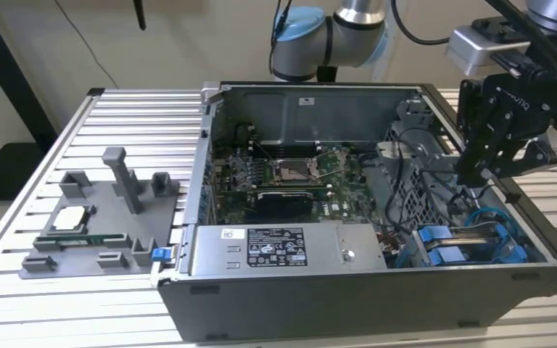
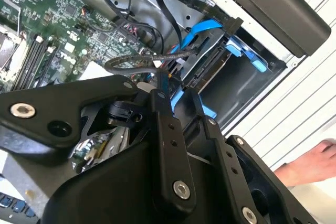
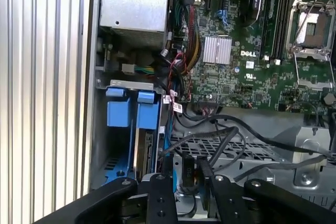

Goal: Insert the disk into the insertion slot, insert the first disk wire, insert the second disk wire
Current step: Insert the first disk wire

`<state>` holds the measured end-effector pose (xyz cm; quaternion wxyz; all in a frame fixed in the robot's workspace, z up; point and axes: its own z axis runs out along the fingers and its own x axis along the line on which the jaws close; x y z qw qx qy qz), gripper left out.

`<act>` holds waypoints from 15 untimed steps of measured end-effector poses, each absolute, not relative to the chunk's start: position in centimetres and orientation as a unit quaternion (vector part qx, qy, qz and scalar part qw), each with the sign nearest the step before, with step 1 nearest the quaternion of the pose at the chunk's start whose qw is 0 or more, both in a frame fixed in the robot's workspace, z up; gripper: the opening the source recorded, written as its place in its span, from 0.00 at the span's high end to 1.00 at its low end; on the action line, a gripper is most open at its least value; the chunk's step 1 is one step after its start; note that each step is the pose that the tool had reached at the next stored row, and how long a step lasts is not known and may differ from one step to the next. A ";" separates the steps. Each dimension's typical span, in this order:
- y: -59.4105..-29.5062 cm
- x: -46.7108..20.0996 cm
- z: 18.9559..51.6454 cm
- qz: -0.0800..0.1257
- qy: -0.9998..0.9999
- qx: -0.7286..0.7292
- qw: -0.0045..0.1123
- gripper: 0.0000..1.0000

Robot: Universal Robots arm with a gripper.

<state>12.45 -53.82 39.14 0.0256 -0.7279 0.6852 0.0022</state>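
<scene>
The disk (image 1: 475, 233), held in its blue carrier frame, sits inside the insertion slot (image 1: 528, 255) at the case's corner on the exterior view's right. Both wrist views show the disk (image 3: 145, 150) (image 2: 209, 71) edge-on in the bay. My gripper (image 1: 484, 174) hangs just above the bay. Its fingertips (image 3: 165, 178) stand close together on the black connector of a disk wire (image 3: 185, 167). This black wire (image 2: 137, 60) loops back toward the board. A blue wire (image 2: 209, 27) arcs over the disk.
The open computer case holds the motherboard (image 1: 289, 174) and a grey labelled power-supply box (image 1: 278, 248). A grey fixture plate (image 1: 95, 217) with parts lies on the slatted table at the exterior view's left. A person's hand (image 2: 311, 163) rests outside the case.
</scene>
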 end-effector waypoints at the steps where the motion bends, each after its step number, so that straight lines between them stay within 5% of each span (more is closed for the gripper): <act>1: -53.8 12.4 39.1 0.002 0.685 -0.728 0.026 0.00; 6: -53.8 12.2 39.1 -0.001 0.685 -0.728 0.028 0.00; 7: -53.8 12.2 39.1 -0.001 0.685 -0.728 0.029 1.00; 15: -53.8 12.2 39.0 -0.001 0.685 -0.728 0.029 1.00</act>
